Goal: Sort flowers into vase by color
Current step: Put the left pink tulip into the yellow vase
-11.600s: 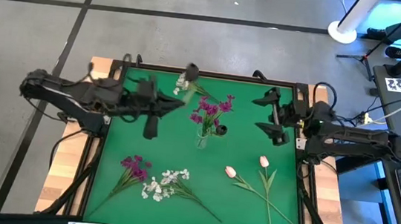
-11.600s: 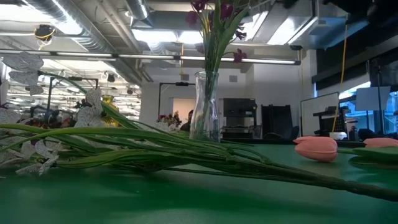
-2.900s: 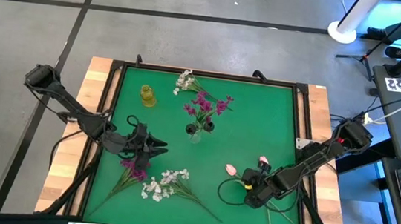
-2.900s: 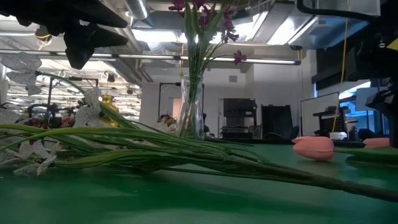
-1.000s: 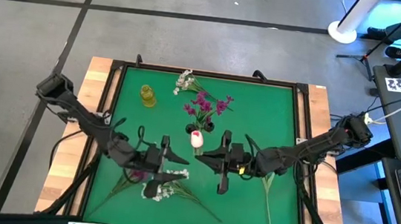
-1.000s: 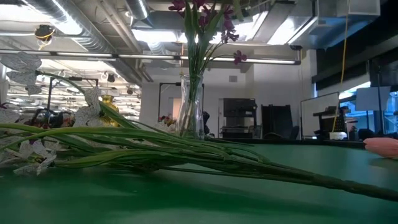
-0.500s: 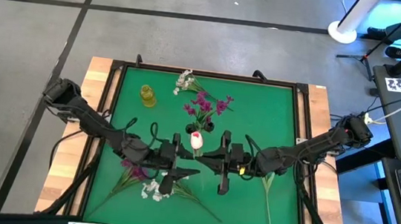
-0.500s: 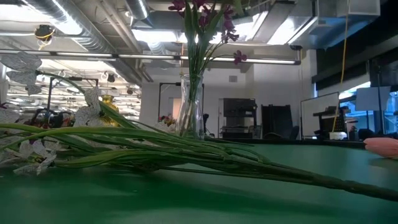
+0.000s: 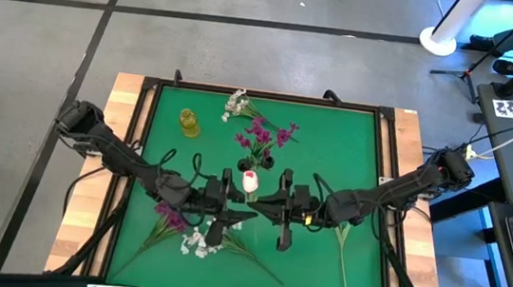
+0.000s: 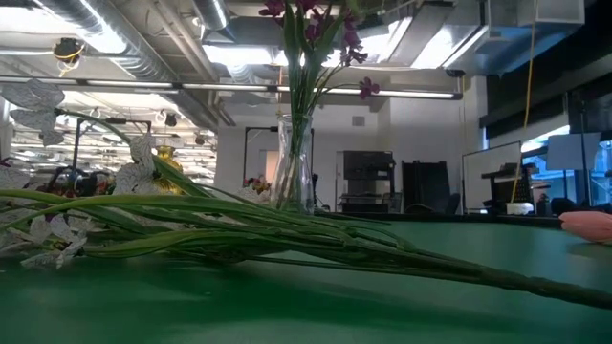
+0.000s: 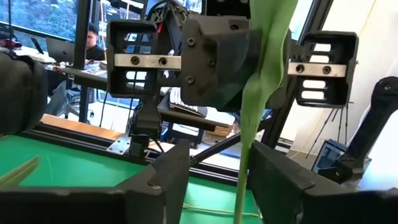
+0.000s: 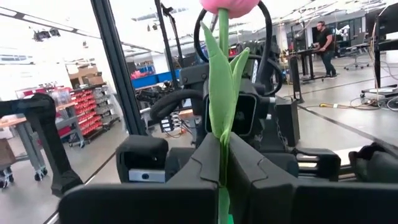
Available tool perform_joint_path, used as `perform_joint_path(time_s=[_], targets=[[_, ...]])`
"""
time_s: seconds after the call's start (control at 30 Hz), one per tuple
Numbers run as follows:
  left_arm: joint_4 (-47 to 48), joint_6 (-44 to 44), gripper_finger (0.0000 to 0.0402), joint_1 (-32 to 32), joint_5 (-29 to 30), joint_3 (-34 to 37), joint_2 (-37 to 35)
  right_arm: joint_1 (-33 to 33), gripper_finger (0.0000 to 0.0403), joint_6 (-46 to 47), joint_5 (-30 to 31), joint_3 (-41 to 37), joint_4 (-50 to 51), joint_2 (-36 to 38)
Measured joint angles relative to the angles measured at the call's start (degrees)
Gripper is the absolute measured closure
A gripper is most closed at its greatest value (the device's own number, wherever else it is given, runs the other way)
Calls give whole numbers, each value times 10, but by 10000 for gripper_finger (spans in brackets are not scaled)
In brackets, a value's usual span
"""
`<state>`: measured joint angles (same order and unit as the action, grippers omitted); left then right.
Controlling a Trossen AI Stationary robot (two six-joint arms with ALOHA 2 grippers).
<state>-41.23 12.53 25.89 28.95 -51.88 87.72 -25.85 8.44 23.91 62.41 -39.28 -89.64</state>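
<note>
A pale pink tulip (image 9: pixel 250 180) stands upright over the middle of the green table, with my right gripper (image 9: pixel 258 198) shut on its stem. My left gripper (image 9: pixel 239 202) faces it from the left, open; the stem (image 11: pixel 245 143) runs between its fingers, close to one finger (image 11: pixel 273 180), and I cannot tell if they touch. Just beyond stands the glass vase (image 10: pixel 292 172) with magenta sprays (image 9: pixel 262 136). A magenta spray (image 9: pixel 171 216) and white clusters (image 9: pixel 198 243) lie flat near the front left. A second tulip (image 10: pixel 588 222) lies at the right. My right gripper pinches the tulip's green stem (image 12: pixel 222 140) between its two fingers, below the leaves (image 12: pixel 214 93). The fingers come level from the table's right side and lie across the stem. The tulip stands upright, with the bud (image 12: pixel 229 6) above the fingers; its lower end is hidden.
A small yellow object (image 9: pixel 188 122) stands at the far left of the table, and a white spray (image 9: pixel 235 103) lies near the far edge. The second tulip's stem (image 9: pixel 344 258) runs toward the front right. A black frame (image 9: pixel 262 93) borders the table.
My left gripper has moved toward the table's front edge and a little toward the right edge, up to the tulip held by my right gripper, so that the stem now stands between its fingers. The tulip has been lifted from the table and is now upright.
</note>
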Motion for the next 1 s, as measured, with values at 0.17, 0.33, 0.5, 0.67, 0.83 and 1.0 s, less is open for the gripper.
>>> perform_joint_path(time_s=[0.17,0.33,0.5,0.67,0.83,1.0], targets=[[0,0,318,0,0,0,0,0,391,0,5,0,0,-2],[0,4,391,7,5,0,0,0,390,-1,6,0,1,-2],[1,4,397,18,20,0,0,0,388,-13,5,0,3,-2],[19,4,399,34,20,0,-13,-8,338,-30,-27,0,4,1],[75,4,400,56,74,0,-48,-9,221,-29,-68,1,23,9],[150,-15,401,97,154,0,-102,-18,114,-28,-76,9,97,29]])
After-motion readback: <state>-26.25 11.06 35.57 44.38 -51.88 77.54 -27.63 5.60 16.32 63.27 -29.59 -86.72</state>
